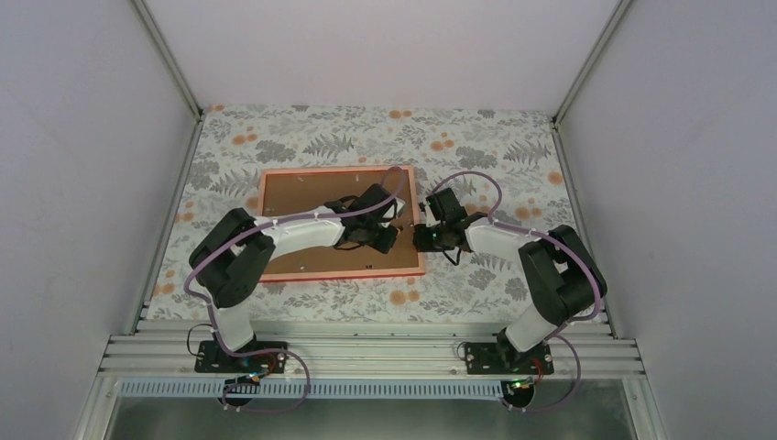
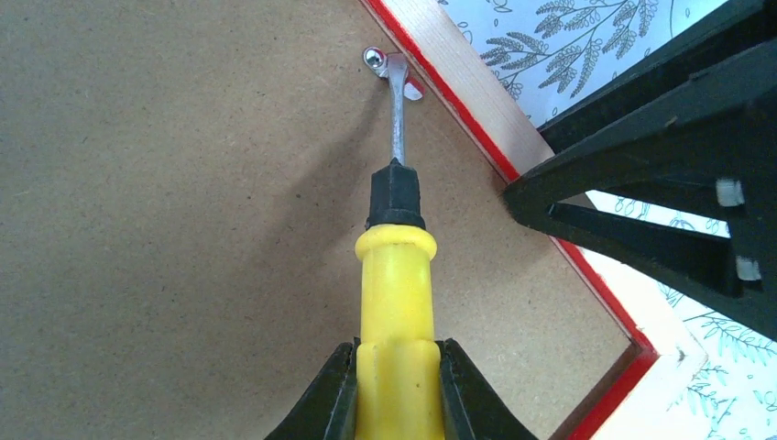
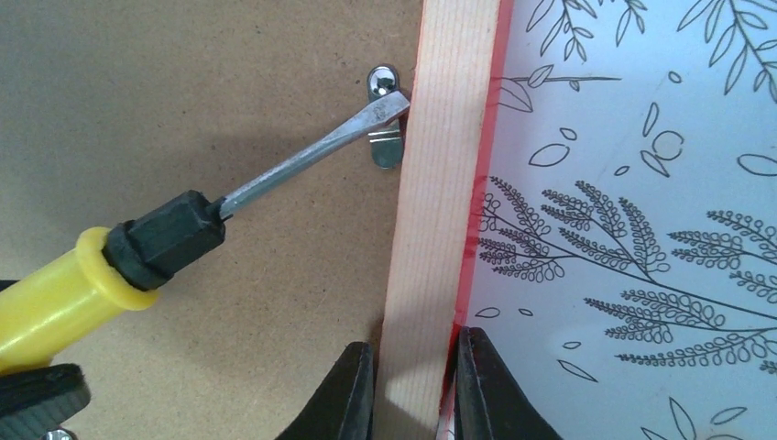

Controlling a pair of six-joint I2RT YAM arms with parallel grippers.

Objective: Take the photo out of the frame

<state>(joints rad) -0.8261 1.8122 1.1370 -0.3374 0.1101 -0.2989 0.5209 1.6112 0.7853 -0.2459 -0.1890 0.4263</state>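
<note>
The frame (image 1: 268, 188) lies face down on the table, its brown backing (image 1: 302, 197) up; the photo is hidden beneath it. My left gripper (image 2: 396, 390) is shut on a yellow-handled screwdriver (image 2: 396, 302), also seen as the screwdriver (image 3: 64, 293) in the right wrist view. Its metal blade (image 3: 311, 154) rests on a small metal retaining tab (image 3: 385, 119) at the frame's right rail. My right gripper (image 3: 414, 390) is shut across that pale wooden rail (image 3: 440, 202), one finger on the backing side, one on the red outer edge. In the top view the right gripper (image 1: 423, 236) sits at the frame's right side.
A floral-patterned cloth (image 1: 476, 147) covers the table around the frame. White enclosure walls stand on three sides. The right arm's black gripper body (image 2: 660, 174) looms close to the screwdriver at the frame's corner (image 2: 641, 353).
</note>
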